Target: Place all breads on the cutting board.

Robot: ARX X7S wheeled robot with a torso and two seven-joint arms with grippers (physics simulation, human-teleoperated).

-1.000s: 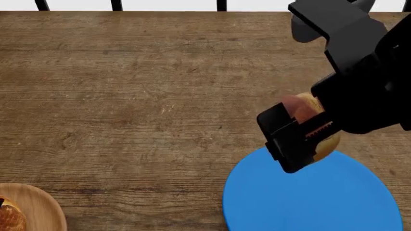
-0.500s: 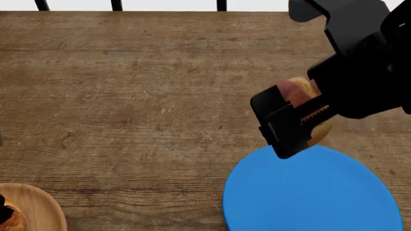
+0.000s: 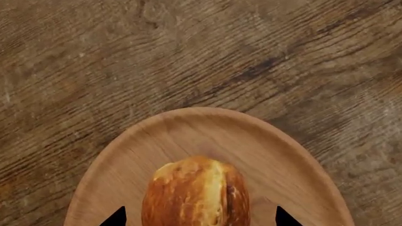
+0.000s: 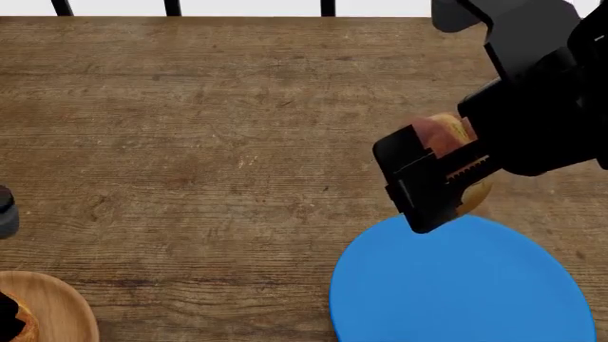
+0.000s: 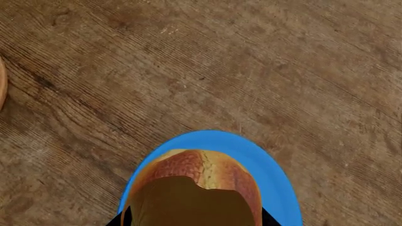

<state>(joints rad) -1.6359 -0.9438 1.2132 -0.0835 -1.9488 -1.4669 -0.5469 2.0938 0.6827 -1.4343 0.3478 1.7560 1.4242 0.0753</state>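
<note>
My right gripper (image 4: pixel 445 187) is clamped on the golden-brown oval roll (image 4: pixel 454 153), held above the round blue plate (image 4: pixel 475 285); crusty and light, I judge, best pinched across its width. My left gripper (image 3: pixel 199 219) stands apart, straddling the darker roll (image 3: pixel 196 193) on the round wooden plate (image 3: pixel 276 155), long axis pointing straight ahead between the fingers.

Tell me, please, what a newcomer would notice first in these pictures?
The bright blue plate at the table's near right stands out first, with the black right end effector above its far edge, shut on a golden roll. Next comes the darker roll lying on the round wooden plate, framed between the left end effector's fingertips. The brown wooden table lies under it all.
</note>
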